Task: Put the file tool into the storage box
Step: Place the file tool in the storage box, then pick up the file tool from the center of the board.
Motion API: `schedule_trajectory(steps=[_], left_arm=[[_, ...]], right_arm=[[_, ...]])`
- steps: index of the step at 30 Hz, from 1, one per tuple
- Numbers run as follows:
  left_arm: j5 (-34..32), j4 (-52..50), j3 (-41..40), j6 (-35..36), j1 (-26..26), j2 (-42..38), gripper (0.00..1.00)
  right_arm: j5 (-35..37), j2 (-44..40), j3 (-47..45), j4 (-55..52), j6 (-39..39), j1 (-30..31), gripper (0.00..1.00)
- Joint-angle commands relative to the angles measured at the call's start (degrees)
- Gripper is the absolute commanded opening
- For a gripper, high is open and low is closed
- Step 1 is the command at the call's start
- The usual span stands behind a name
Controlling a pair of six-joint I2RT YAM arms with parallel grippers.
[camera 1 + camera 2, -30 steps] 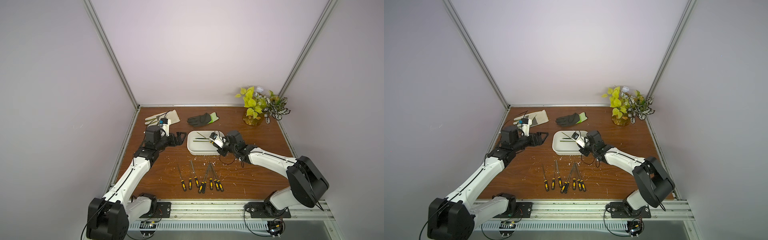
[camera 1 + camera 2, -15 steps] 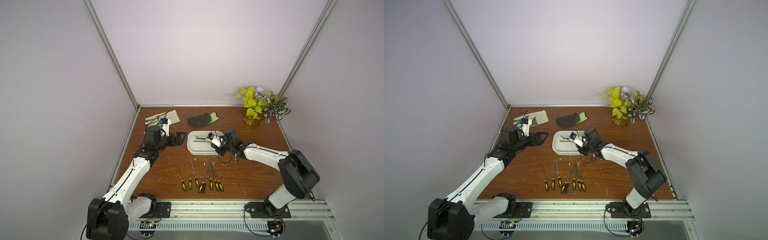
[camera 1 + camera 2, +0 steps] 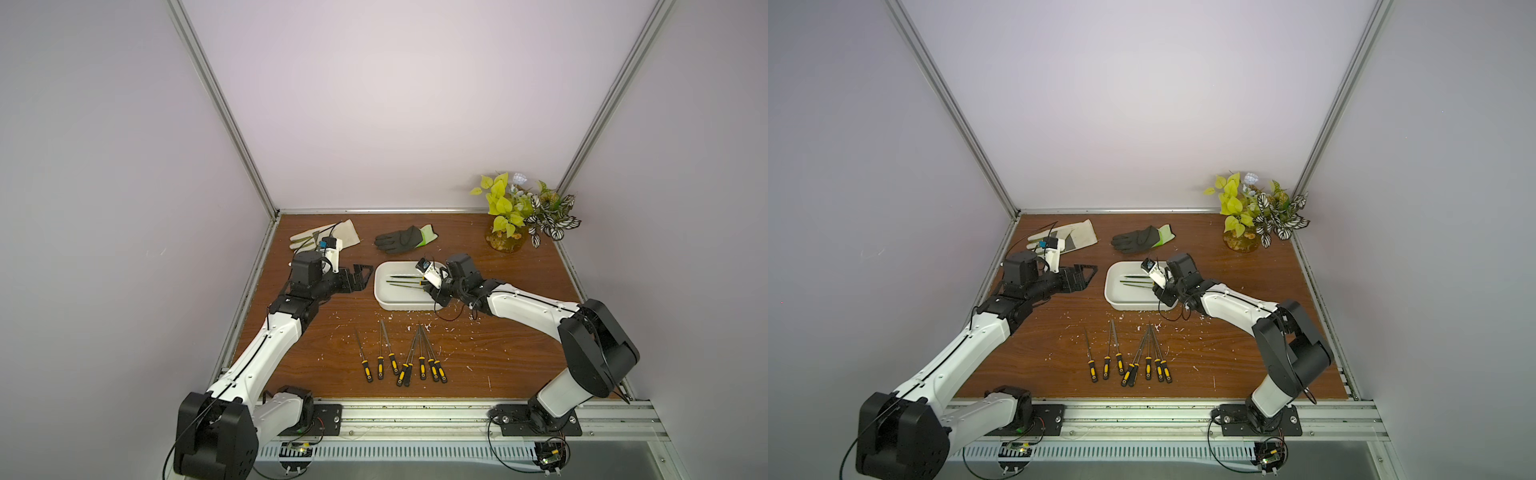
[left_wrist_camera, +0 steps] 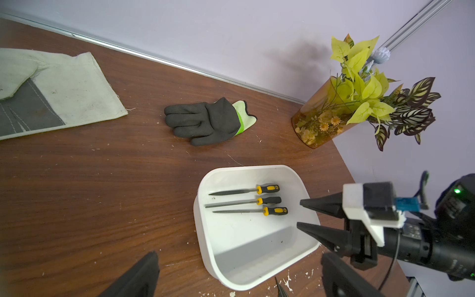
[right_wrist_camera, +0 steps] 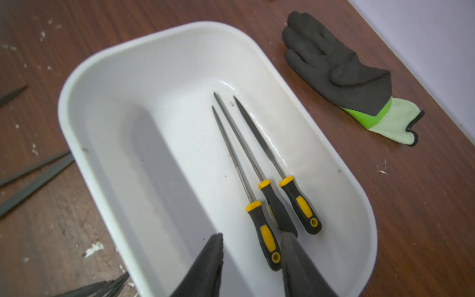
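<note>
White box (image 3: 399, 306) at frame centre in both top views, three files (image 5: 267, 195) side by side inside, right gripper (image 5: 252, 236) over its right end, fingers narrowly apart, empty, left gripper (image 3: 360, 277) left of box, fingers wide, empty, further files (image 3: 409, 369) lower in frame.
</note>
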Motion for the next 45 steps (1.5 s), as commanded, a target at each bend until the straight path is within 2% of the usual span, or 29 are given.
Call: schedule_trajectory(steps=[1, 5, 11, 16, 20, 27, 31, 42, 45], left_arm=[[0.9, -0.5, -0.4, 0.4, 0.2, 1.0, 1.0], [-0.6, -2.9, 0.6, 1.1, -1.7, 2.6, 1.0], [-6.2, -7.3, 2.4, 3.9, -7.4, 3.0, 1.0], [-10.0, -4.9, 0.8, 1.8, -7.5, -0.8, 1.0], [-10.6, -1.2, -1.8, -2.2, -7.5, -2.1, 1.0], [-10.1, 0.1, -2.4, -7.4, -7.8, -1.6, 1.0], [-10.2, 0.9, -4.0, -8.1, -9.8, -1.4, 1.0], [-16.5, 3.2, -5.4, -8.9, -18.1, 3.4, 1.0], [-17.2, 4.2, -6.7, -9.4, -18.5, 3.1, 1.0]], right_arm=[[3.3, -3.2, 5.9, -3.9, 13.1, -0.2, 0.4], [0.0, -6.5, 5.5, -8.3, 22.7, 0.2, 0.38], [-1.2, -19.6, -7.3, -3.0, 36.0, 2.6, 0.4], [0.8, -29.8, -17.0, -4.1, 43.2, 4.7, 0.41], [-0.7, -35.2, -22.9, -4.9, 45.3, 5.8, 0.41], [0.7, -39.5, -27.6, -7.6, 48.9, 7.9, 0.42], [1.3, -40.9, -29.7, -7.6, 50.7, 10.9, 0.43], [9.3, -37.4, -29.4, -10.8, 54.5, 20.2, 0.45], [10.9, -36.8, -29.5, -11.0, 55.3, 21.6, 0.46]])
